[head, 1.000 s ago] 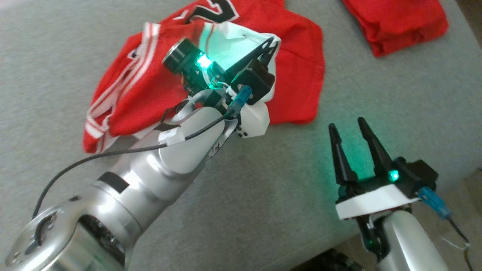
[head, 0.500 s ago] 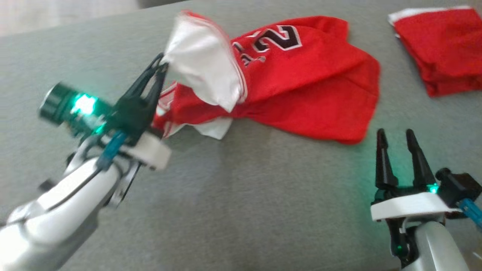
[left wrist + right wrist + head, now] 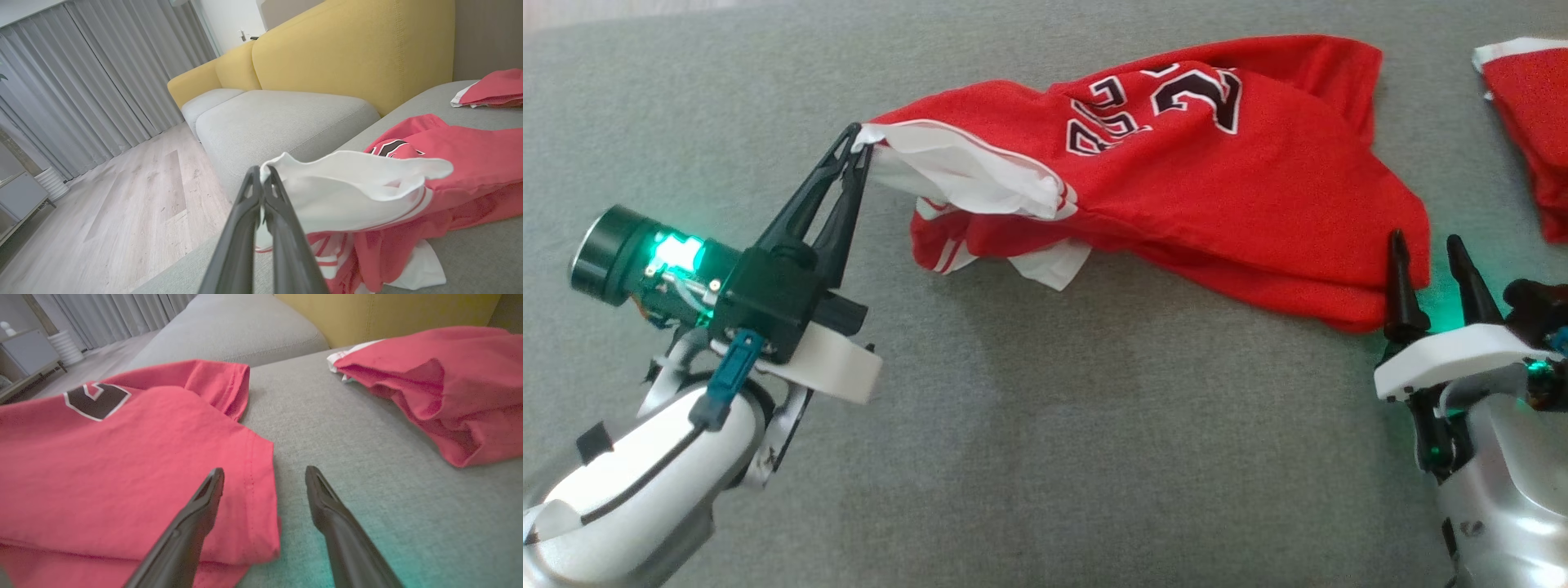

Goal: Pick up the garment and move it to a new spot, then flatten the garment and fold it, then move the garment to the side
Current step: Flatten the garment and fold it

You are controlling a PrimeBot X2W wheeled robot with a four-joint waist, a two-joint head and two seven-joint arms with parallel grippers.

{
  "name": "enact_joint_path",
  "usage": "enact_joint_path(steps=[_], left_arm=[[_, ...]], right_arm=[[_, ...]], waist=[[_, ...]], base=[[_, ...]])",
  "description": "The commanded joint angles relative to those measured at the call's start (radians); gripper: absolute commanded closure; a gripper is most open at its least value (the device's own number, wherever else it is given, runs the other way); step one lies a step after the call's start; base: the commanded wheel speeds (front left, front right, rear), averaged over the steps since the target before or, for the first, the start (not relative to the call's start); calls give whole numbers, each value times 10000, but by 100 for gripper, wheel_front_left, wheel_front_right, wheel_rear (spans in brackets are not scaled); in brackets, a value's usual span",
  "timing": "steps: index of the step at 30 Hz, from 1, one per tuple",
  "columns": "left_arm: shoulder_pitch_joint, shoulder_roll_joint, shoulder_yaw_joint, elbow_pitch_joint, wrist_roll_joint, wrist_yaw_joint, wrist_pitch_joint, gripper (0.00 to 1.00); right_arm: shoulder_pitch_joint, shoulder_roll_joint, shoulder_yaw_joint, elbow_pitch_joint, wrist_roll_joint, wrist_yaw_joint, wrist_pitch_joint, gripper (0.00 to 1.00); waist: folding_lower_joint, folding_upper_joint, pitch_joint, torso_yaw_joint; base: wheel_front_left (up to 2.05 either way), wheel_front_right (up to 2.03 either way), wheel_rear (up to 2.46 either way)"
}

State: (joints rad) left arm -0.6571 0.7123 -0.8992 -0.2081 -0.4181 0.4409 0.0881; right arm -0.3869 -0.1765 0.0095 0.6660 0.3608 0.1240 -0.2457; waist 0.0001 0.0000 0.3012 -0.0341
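- The red jersey [image 3: 1217, 188] lies bunched on the grey sofa seat [image 3: 1045, 425], with one white edge lifted.
- The left gripper [image 3: 859, 147] has its fingers clamped on that edge only; such a thin pinch may slip when pulled.
- The right gripper [image 3: 1425, 245], fingers apart, stands at the jersey's opposite corner; a drag could catch the second red garment [image 3: 1531, 131] beyond it.

Open grey cushion [image 3: 1045, 457] lies before the red jersey [image 3: 1217, 204]. A second red garment [image 3: 1531, 122] occupies the far right; a yellow backrest [image 3: 347, 53] stands beyond.

left gripper [image 3: 857, 137] jaws pinched shut; right gripper [image 3: 1425, 240] jaws spread apart
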Motion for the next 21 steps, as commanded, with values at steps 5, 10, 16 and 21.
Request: enact_joint_path(steps=[5, 10, 16, 21], left_arm=[[-498, 275, 648, -162, 149, 76, -127, 100], [-446, 345, 860, -15, 52, 206, -419, 100], [-267, 592, 1046, 36, -69, 337, -560, 100], [-233, 751, 1196, 132, -120, 417, -674, 100]], right_arm=[[62, -598, 974, -259, -243, 67, -141, 0], [1647, -786, 1119, -2300, -613, 67, -157, 0], [2379, -650, 858, -2723, -1418, 67, -158, 0], [2398, -596, 735, -2709, -1855, 67, -159, 0]], waist=[[-1, 0, 108, 258], [-1, 0, 116, 248], [-1, 0, 145, 70], [-1, 0, 172, 37]], base=[[0, 0, 0], [0, 0, 0], [0, 0, 0], [0, 0, 0]])
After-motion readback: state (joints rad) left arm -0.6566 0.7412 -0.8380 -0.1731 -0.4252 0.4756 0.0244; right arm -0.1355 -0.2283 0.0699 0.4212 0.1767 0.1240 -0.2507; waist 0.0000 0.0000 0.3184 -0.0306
